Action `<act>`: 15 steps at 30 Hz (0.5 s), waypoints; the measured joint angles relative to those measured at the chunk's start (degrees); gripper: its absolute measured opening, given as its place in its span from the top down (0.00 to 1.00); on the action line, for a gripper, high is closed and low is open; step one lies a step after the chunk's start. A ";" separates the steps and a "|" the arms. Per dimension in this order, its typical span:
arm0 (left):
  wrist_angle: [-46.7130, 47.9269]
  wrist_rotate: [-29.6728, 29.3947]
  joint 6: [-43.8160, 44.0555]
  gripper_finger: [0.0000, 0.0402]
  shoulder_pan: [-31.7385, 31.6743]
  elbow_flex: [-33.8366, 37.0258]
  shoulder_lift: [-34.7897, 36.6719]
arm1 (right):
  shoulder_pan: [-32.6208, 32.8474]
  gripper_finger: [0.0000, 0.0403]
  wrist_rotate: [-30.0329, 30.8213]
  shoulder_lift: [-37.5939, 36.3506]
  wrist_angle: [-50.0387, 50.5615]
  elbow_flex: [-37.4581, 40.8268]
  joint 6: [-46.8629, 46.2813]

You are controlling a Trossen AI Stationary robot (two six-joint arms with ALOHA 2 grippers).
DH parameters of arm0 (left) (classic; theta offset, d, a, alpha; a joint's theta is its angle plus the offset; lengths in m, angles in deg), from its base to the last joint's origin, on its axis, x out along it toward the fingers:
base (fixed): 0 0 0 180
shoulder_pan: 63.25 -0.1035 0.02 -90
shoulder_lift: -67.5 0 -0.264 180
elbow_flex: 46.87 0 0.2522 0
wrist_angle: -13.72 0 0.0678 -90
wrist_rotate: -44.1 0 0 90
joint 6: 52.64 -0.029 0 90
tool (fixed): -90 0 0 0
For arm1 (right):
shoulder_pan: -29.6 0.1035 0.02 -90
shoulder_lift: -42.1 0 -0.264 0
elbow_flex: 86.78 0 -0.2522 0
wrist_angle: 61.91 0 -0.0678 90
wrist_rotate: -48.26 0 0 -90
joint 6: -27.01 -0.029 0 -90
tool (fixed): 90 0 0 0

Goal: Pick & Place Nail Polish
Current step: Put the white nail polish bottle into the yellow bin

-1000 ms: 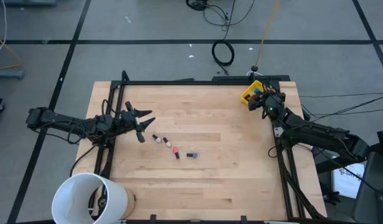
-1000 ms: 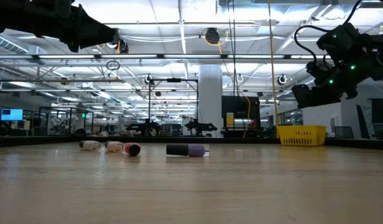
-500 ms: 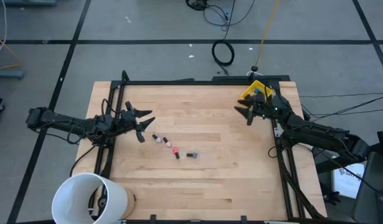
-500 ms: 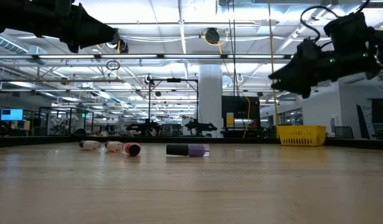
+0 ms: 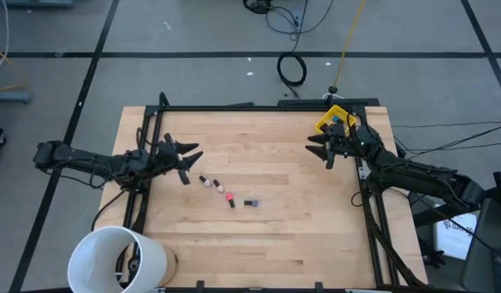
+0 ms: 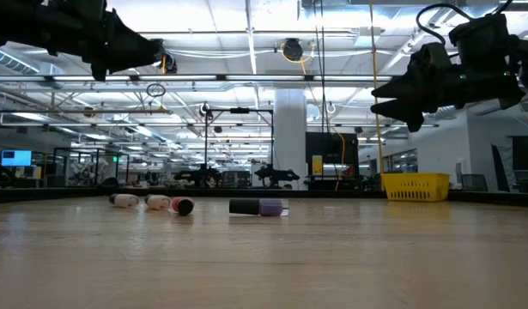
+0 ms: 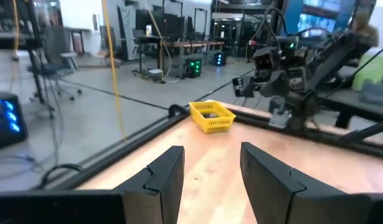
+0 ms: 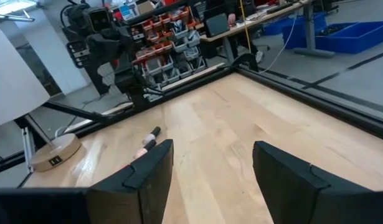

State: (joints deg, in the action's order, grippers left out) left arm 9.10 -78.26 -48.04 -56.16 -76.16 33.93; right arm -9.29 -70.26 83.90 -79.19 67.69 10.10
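The right claw [image 5: 323, 149] is hovering above the tabletop [image 5: 274, 236] near its far right corner, just beside the yellow bin [image 5: 331, 120], with its fingers [image 8: 147, 177] standing apart and gripping nothing; you are looking at a gap between them through which bare wood is showing. In the low view this claw [image 6: 392, 94] is hanging high above the surface, with the bin [image 6: 415, 185] sitting behind and below it. The nail polish bottles [image 5: 226, 194] are lying on their sides in a short diagonal row left of the tabletop's centre, well apart from the right claw and toward the left arm's side. In the low view you are seeing them as a line of small bottles [image 6: 182, 206], the one nearest the middle having a dark cap and a purple body [image 6: 259, 207]. The right wrist view is showing two of them [image 8: 147, 142] far ahead of the claw's fingers.

The left claw [image 5: 187, 165] is waiting over the left side of the tabletop, just beside the far left end of the bottle row, with its fingers [image 7: 163, 177] parted and nothing between them. A lamp with a large white shade [image 5: 116, 259] is standing at the near left corner.
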 joint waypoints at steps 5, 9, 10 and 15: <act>-0.63 5.39 -0.08 0.62 0.01 0.00 -2.48 | 0.00 0.48 0.12 -0.02 0.01 0.00 0.95; 5.28 5.88 -3.52 0.62 -0.16 -1.16 -8.34 | 0.00 0.48 0.14 0.00 -0.17 0.00 1.10; 8.92 6.89 -3.92 0.62 -0.46 -2.23 -10.39 | 0.00 0.48 0.14 0.00 -0.15 -0.01 1.11; 25.72 19.11 -2.97 0.62 -2.59 -7.75 -22.96 | 0.00 0.48 0.16 -0.02 -0.26 0.00 1.12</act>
State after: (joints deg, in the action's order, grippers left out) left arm 34.82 -59.16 -51.01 -58.75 -83.91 10.97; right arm -9.29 -70.10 83.88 -79.46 67.69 11.22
